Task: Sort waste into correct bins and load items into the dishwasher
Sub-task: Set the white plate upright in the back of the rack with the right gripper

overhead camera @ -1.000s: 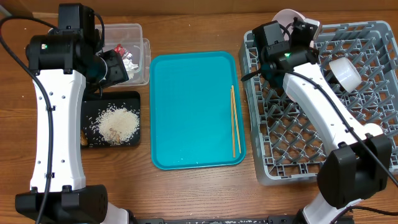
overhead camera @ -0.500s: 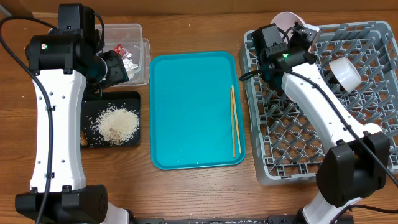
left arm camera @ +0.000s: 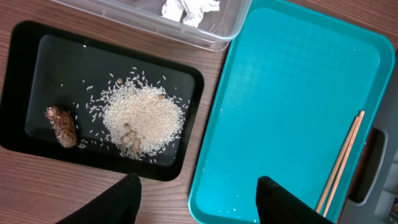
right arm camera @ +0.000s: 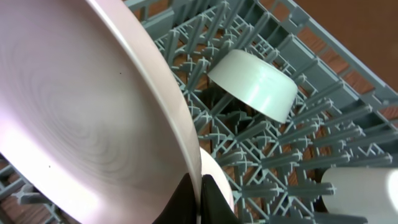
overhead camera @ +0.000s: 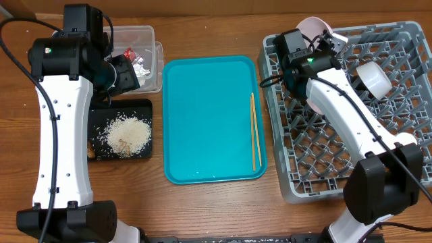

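Note:
My right gripper (right arm camera: 200,194) is shut on the rim of the white round plate (right arm camera: 81,112) and holds it tilted on edge over the far-left corner of the grey dish rack (right arm camera: 298,143). In the overhead view the plate (overhead camera: 310,25) shows above the rack (overhead camera: 324,148). A pale bowl (right arm camera: 255,84) lies upside down in the rack, and a white cup (overhead camera: 373,77) lies there too. Two chopsticks (overhead camera: 255,131) lie on the teal tray. My left gripper (left arm camera: 199,190) is open and empty above the black tray (left arm camera: 25,74), which holds rice (left arm camera: 142,117) and a brown lump (left arm camera: 62,126).
The clear tub (overhead camera: 152,71) at the far left holds the red wrapper (overhead camera: 128,52) and the white napkin (overhead camera: 140,62). The teal serving tray (overhead camera: 209,115) lies between the bins and the rack. The black tray (overhead camera: 101,118) sits just in front of the tub.
My right gripper has shifted slightly with the plate, lower toward the rack's far-left corner. The left arm has not moved.

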Robot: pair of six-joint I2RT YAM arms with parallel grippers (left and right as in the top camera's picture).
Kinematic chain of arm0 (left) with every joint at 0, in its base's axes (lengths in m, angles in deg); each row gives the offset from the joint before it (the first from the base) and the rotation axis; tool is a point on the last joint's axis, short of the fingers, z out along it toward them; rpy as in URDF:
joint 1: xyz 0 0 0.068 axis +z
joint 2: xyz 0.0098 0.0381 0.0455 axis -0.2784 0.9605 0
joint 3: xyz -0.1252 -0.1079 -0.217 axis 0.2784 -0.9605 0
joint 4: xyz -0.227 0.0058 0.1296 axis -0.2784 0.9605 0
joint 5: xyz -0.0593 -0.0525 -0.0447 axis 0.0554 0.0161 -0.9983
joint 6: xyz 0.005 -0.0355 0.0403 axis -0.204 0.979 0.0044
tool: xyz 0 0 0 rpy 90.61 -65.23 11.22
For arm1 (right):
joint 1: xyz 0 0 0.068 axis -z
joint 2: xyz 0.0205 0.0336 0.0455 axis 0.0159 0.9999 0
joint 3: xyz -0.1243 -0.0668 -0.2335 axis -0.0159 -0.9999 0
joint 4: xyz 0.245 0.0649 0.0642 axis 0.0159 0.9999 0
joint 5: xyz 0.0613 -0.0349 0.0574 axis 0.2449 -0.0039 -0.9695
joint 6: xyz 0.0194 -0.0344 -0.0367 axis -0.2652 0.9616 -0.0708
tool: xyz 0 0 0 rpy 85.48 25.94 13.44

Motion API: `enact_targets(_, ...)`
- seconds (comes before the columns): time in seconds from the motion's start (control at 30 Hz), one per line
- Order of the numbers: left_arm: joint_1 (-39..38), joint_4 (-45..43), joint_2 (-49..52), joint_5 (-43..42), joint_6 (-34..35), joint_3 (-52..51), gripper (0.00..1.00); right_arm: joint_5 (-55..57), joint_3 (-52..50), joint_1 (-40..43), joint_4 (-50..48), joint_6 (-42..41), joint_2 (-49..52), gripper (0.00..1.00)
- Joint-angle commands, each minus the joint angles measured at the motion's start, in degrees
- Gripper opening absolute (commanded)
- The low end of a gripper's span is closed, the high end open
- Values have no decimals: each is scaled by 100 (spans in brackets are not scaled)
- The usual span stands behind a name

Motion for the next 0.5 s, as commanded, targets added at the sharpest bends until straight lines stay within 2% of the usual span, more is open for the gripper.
enact_targets(0.0,-39,-2,-87,55,57,68,62,-538,-66,-76,177,68,109,4)
enact_targets(0.13,-39,-7,-87,55,57,68,62,-732,-66,-205,348,214,107,4)
enact_targets(0.47,-39,-11,-87,55,57,68,62,-13,96,-256,282,245,101,4)
